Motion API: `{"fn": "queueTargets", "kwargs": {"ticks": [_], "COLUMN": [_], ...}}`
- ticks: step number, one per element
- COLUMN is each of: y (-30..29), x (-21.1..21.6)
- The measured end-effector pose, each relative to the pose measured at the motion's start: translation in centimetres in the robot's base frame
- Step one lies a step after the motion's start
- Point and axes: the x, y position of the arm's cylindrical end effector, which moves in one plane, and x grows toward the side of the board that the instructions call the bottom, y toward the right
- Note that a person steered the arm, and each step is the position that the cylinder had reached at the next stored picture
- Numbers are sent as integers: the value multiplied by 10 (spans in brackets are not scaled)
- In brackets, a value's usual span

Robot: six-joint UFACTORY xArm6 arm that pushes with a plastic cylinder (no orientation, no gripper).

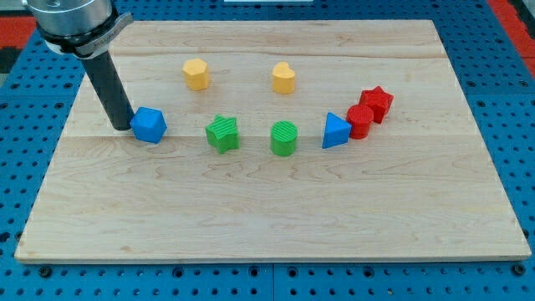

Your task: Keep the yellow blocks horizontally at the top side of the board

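Two yellow blocks lie near the view's top of the wooden board: a yellow hexagon block at the left and a yellow heart block to its right, roughly level with each other. My tip rests on the board at the view's left, touching or just left of the blue cube-like block. The tip is below and left of the yellow hexagon block.
Below the yellow blocks runs a row: a green star block, a green cylinder, a blue triangle block, a red cylinder and a red star block, the last three touching. Blue pegboard surrounds the board.
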Motion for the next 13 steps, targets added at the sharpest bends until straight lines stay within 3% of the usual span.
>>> {"fn": "queueTargets", "kwargs": {"ticks": [1,2,3,4,6,7,8,9,11,13], "y": [47,41,19,35,140,146,159,201,241,233], "x": [0,-20,-71,-86,-107,-128,-78,-69,-130,-129]}}
